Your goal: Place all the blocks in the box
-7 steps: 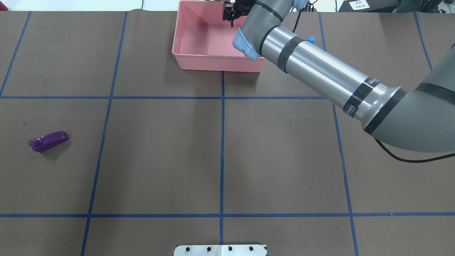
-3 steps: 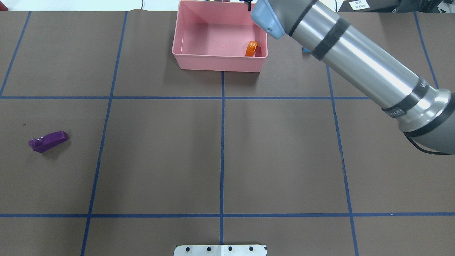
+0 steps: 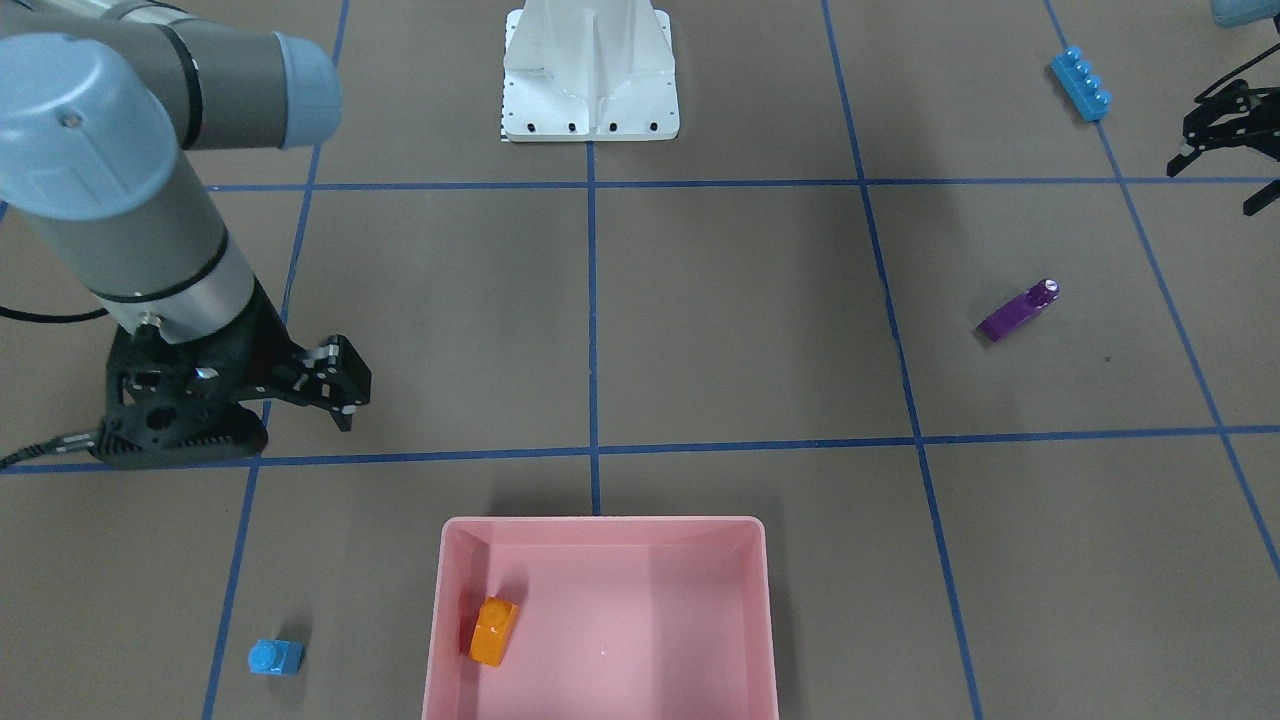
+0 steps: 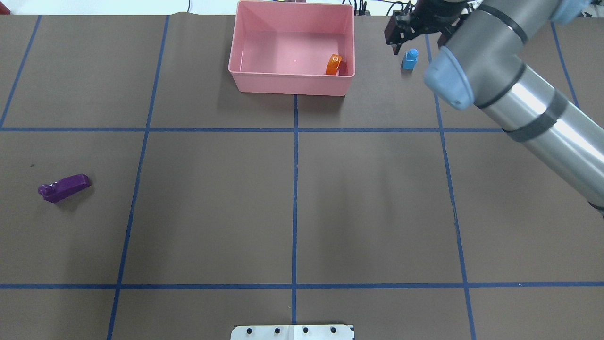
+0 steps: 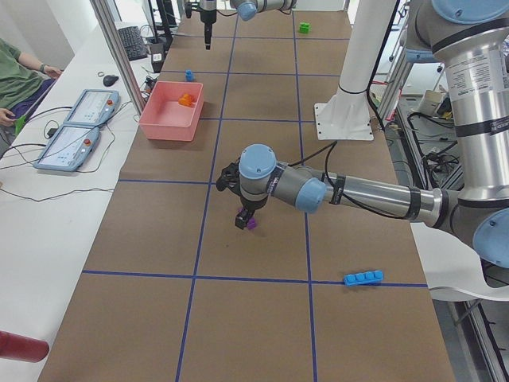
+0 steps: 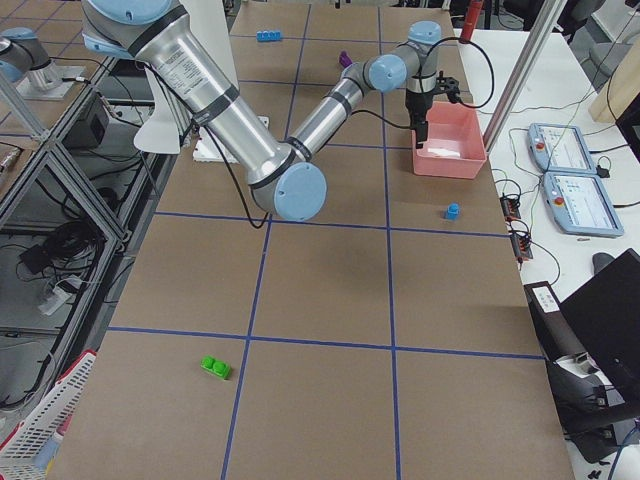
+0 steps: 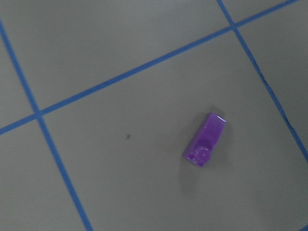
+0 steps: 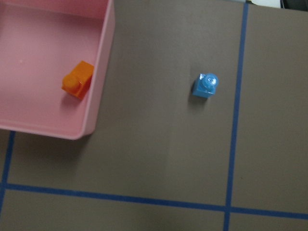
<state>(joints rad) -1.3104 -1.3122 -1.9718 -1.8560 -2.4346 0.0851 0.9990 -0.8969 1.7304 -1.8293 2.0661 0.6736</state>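
The pink box (image 4: 290, 88) stands at the far middle of the table, with the orange block (image 4: 333, 64) lying in its right end; the block also shows in the right wrist view (image 8: 78, 79). My right gripper (image 4: 398, 45) is open and empty, and hangs just left of and above the tiny blue block (image 4: 410, 59). The purple block (image 4: 63, 188) lies on the mat at the left and shows in the left wrist view (image 7: 204, 139). My left gripper (image 3: 1215, 185) is open, high up near the purple block. The long blue block (image 3: 1081, 84) and the green block (image 6: 214, 367) lie apart on the mat.
The white robot base (image 3: 590, 70) stands at the table's near middle edge. Blue tape lines divide the brown mat into squares. Operator tablets (image 5: 79, 127) lie on a side table beyond the box.
My right arm has swung right from over the box to beside the tiny blue block. The orange block is still lying in the box.
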